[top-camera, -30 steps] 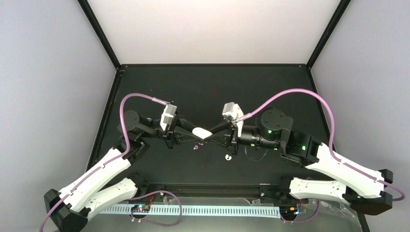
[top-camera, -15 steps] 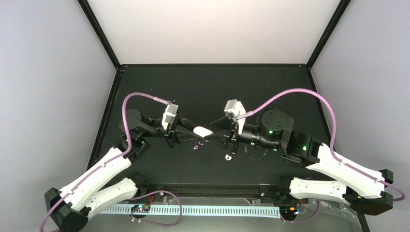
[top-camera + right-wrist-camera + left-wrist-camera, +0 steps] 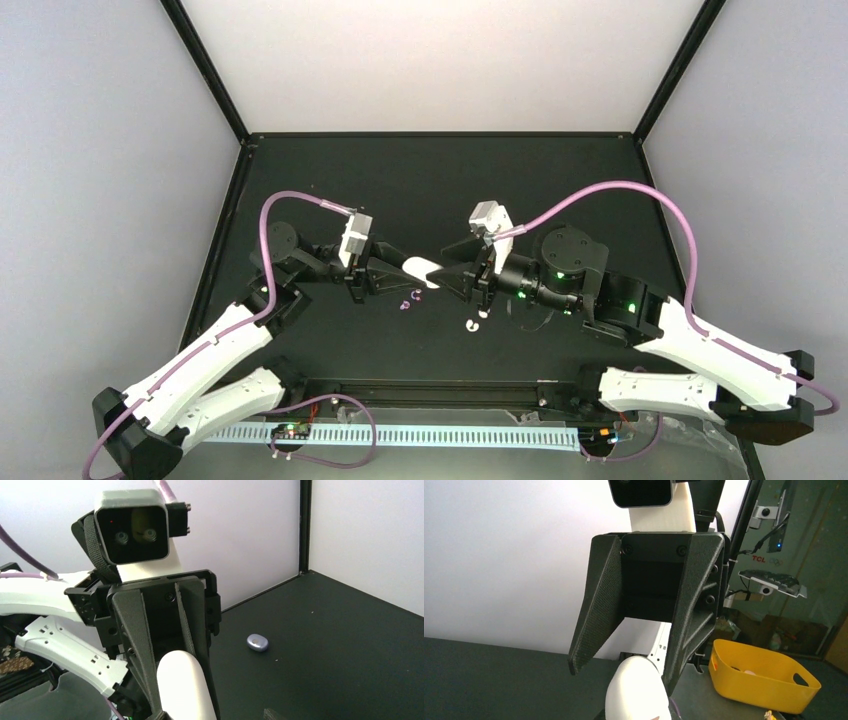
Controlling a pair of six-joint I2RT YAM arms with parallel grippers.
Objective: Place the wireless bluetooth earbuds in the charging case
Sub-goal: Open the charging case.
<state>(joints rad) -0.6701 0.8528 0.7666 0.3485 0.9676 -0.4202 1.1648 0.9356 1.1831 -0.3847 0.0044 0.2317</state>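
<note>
Earbud (image 3: 474,325) lies on the table (image 3: 450,180), nearer than the case (image 3: 422,270) and to its right; the other is too small to tell. The case, seemingly closed, hangs above the table, clamped at its left end by the left hand (image 3: 403,268). The right hand (image 3: 444,277) straddles its right end, spread open. If that hand closes off-centre on the glossy case, it could twist, squirt free and drop.
</note>
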